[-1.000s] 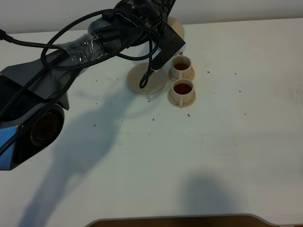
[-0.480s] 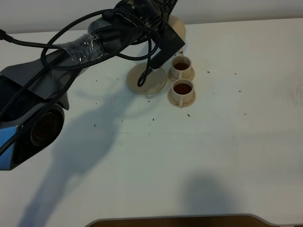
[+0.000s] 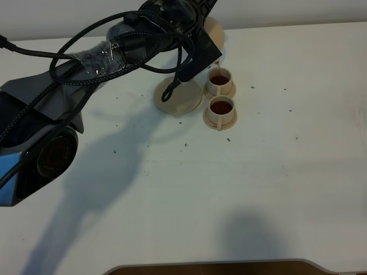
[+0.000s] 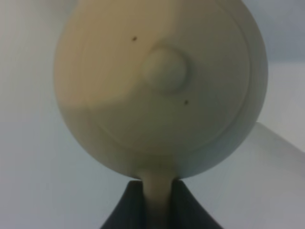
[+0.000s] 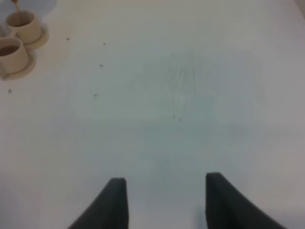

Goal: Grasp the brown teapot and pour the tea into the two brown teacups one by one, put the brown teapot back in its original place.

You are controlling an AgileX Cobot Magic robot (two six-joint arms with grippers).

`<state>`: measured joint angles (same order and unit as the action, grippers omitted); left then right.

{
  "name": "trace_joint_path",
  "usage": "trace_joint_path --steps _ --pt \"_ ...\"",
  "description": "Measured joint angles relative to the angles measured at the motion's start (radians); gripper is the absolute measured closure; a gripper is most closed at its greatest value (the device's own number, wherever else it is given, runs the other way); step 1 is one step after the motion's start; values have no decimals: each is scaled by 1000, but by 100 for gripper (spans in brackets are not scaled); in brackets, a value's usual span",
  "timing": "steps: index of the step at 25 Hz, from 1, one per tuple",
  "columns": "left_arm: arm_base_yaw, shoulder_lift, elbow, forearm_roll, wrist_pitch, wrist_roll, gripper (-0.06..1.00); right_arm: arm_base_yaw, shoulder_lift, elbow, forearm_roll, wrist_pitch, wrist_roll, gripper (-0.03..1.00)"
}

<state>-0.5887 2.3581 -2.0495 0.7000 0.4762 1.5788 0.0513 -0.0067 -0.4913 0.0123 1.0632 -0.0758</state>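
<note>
My left gripper (image 3: 207, 46) is shut on the loop handle of the brown teapot (image 3: 215, 33) and holds it tilted above the far teacup (image 3: 219, 78). A thin stream of tea falls from the spout into that cup. The near teacup (image 3: 221, 107) holds dark tea and stands on its small saucer. The wide round saucer (image 3: 186, 100) lies bare left of the cups, partly behind a cable. In the left wrist view the teapot's knobbed lid (image 4: 164, 69) fills the picture, with the handle between my left gripper (image 4: 157, 193) jaws. My right gripper (image 5: 164, 200) is open and empty over bare table, with both cups (image 5: 24, 24) far off.
The left arm and its black cables (image 3: 114, 51) span the upper left of the white table (image 3: 241, 183). Small dark specks dot the table around the cups. A brown edge shows at the table's front.
The left gripper and teapot have shifted slightly up and back from the far cup. Tea still falls into it. The right arm has not moved.
</note>
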Motion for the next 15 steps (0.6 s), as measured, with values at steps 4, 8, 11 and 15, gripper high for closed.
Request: trace_joint_path --steps 4,8,11,15 --pt "0 0 0 8 -13 0 84 0 0 0 0 0 0 57" --pt "0 0 0 8 -22 18 84 0 0 0 0 0 0 57" --pt "0 0 0 11 -22 38 84 0 0 0 0 0 0 57" --pt "0 0 0 13 -24 44 84 0 0 0 0 0 0 57"
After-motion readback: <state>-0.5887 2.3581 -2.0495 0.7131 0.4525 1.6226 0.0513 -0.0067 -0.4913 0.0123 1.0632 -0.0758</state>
